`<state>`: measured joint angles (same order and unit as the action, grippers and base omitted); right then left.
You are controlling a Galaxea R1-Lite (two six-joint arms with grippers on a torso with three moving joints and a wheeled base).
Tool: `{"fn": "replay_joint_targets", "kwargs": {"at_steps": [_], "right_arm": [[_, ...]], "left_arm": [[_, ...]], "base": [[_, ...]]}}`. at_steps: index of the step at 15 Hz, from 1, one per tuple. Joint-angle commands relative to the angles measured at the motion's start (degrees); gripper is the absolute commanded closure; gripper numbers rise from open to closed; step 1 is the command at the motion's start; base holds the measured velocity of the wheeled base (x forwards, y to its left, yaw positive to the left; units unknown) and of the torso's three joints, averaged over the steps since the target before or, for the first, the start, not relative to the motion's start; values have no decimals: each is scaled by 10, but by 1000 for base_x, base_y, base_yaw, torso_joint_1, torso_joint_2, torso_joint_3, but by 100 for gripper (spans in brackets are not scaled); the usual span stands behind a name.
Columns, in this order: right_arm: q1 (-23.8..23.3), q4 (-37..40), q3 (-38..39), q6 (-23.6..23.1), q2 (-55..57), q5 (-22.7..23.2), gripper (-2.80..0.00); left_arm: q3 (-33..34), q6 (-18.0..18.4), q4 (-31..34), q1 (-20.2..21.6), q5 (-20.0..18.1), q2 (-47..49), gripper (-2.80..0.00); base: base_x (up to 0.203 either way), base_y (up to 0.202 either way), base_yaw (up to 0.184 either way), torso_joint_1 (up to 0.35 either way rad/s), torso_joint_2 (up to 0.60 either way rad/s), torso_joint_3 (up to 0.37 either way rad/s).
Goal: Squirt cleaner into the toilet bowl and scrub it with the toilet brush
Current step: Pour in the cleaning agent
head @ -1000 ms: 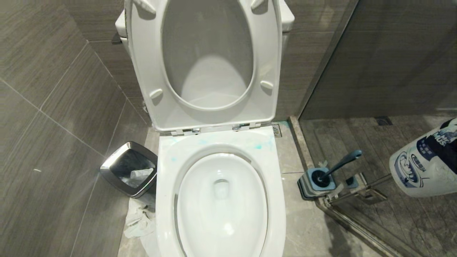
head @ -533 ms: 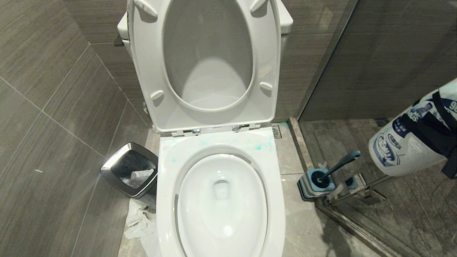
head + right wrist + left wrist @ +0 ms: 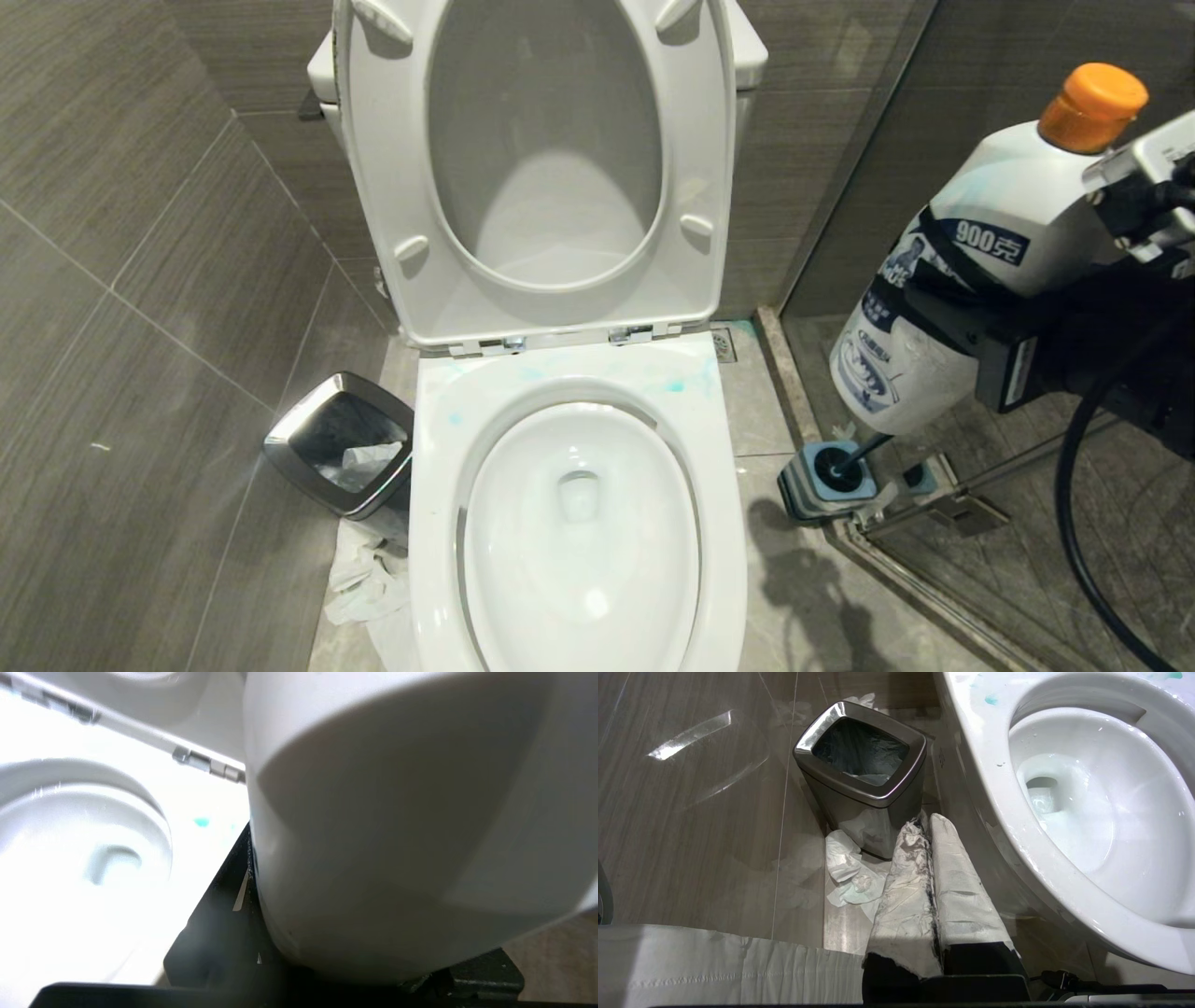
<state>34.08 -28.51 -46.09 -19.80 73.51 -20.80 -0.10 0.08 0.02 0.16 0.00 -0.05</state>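
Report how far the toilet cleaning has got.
Done: the right pincer grips the cleaner, orange cap on, raised beside the toilet bowl. Blue smears already mark the rim. In hand: bringing the bottle over. Left: squirting, then scrubbing; the toilet brush sits in its holder.

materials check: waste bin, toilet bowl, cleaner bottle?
Waste bin: looks like brushed steel, a satin grey sheen with bright reflections on the rim. Toilet bowl: probably glazed ceramic, glossy white with sharp highlights. Cleaner bottle, gripped by the right hand: likely matte white plastic with a printed label and an orange cap.
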Motion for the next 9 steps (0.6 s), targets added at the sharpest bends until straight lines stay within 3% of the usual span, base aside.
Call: {"fn": "replay_joint_targets", "kwargs": {"at_steps": [1, 9], "right_arm": [[30, 52, -39, -14, 16, -20, 0], [117, 66, -136, -95, 143, -116, 0]], "left_arm": [[0, 0, 0, 0, 0, 0, 0], [0, 0, 0, 0, 0, 0, 0]], "base": [[0, 0, 0, 0, 0, 0], [0, 0, 0, 0, 0, 0]]}}
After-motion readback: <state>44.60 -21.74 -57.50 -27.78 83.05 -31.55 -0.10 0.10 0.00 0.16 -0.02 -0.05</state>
